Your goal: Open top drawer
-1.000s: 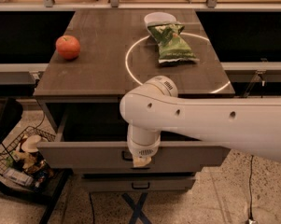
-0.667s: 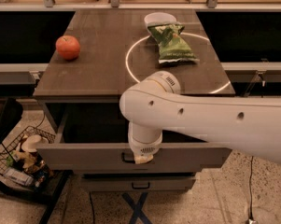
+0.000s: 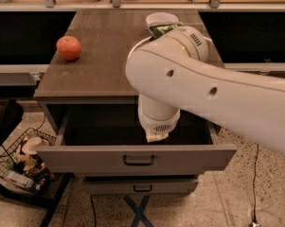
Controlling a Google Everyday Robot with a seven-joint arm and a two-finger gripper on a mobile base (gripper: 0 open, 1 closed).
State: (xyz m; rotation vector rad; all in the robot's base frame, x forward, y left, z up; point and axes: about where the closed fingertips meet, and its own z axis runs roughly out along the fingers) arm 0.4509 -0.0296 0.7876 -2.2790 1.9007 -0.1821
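Top drawer point(image 3: 75, 159) now pulled well out past the front edge of the worktop point(image 3: 99, 65) vs. 1 s ago; your gripper point(image 3: 156, 136) has left the handle point(image 3: 138, 160), hangs over the box, grip state can't tell; opening approx. done.

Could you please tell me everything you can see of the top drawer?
The top drawer is a wide grey box, pulled well out from under the wooden-topped cabinet. Its flat front carries a small black pull handle at the centre. The inside is dark. The gripper hangs over the open interior, just behind the front; whether it touches is unclear.
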